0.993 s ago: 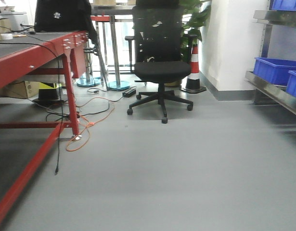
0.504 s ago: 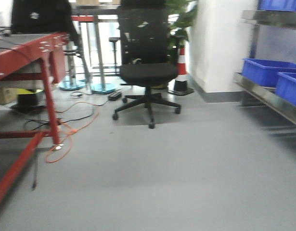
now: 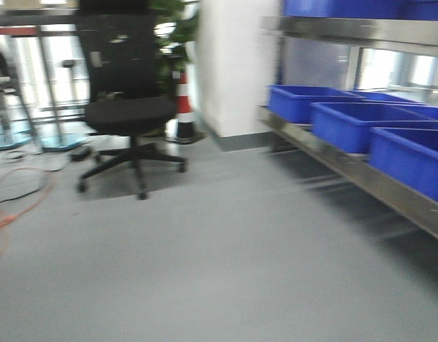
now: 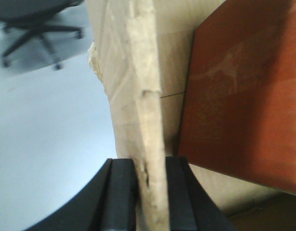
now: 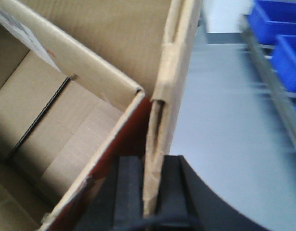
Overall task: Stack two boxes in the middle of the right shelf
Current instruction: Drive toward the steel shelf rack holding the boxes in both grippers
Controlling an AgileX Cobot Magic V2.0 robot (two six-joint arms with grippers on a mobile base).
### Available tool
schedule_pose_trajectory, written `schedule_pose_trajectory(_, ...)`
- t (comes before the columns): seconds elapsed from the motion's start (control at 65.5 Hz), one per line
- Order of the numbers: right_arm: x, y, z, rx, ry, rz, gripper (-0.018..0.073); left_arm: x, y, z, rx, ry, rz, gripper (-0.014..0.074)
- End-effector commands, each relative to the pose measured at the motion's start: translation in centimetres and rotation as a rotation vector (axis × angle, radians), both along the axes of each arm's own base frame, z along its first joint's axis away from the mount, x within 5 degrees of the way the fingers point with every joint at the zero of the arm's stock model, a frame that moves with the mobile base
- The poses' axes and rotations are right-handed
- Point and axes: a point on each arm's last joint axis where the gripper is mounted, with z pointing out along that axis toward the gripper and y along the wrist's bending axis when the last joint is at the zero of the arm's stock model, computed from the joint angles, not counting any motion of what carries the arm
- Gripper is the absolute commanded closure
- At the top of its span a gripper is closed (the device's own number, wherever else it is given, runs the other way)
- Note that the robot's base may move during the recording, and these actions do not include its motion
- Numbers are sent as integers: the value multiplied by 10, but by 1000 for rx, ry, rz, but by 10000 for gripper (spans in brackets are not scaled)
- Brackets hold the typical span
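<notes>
A brown cardboard box hangs between my two grippers; the front view shows neither the box nor the grippers. In the left wrist view my left gripper (image 4: pixel 150 166) is shut on the box's upright wall (image 4: pixel 133 57), with a red-brown box (image 4: pixel 244 86) inside it. In the right wrist view my right gripper (image 5: pixel 152 163) is shut on the opposite wall (image 5: pixel 174 72); the open box interior (image 5: pixel 56 120) lies left of it. The steel shelf (image 3: pixel 347 167) runs along the right of the front view, and also shows in the right wrist view (image 5: pixel 268 62). A second, red-brown box is in view inside the brown one.
Several blue bins (image 3: pixel 347 121) fill the shelf's lower level, with an upper level (image 3: pixel 361 28) above. A black office chair (image 3: pixel 129 107), a striped cone (image 3: pixel 183 107) and a white pillar (image 3: pixel 233 64) stand ahead left. Orange cable (image 3: pixel 5 214) lies on the grey floor.
The front view has swung to the right: the red table has left the frame, the chair slid left, and the shelf with blue bins now fills the right side.
</notes>
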Motion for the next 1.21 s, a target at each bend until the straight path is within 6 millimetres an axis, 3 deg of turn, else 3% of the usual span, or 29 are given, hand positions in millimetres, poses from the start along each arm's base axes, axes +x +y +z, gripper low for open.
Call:
schedule_pose_trajectory(0.0, -3, -4, 11, 6, -82, -19, 711, -6, -1, 11, -31, -69, -26, 708)
schedule_pose_trajectory(1.191, -3, -4, 11, 6, -82, -19, 711, -6, -1, 11, -31, -69, -26, 708)
